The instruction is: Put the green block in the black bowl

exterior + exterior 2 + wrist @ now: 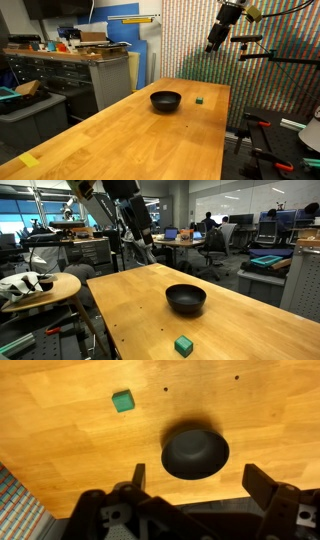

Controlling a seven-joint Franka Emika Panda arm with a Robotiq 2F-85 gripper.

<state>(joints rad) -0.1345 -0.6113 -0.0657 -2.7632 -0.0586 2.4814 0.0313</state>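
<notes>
The green block [200, 100] is a tiny cube lying on the wooden table, a short way from the black bowl [166, 100]. Both also show in an exterior view, block [183, 345] and bowl [186, 299], and in the wrist view, block [122, 401] and bowl [195, 452]. My gripper [213, 43] hangs high above the table, off to one side of the bowl; it also shows in an exterior view [142, 227]. In the wrist view its fingers [198, 480] are spread wide with nothing between them.
The wooden table [120, 140] runs long, with yellow tape [29, 160] near one corner. A workbench with clutter [85, 50] stands beside it. A round side table [40, 288] with objects and camera stands [270, 50] sit close to the table edges.
</notes>
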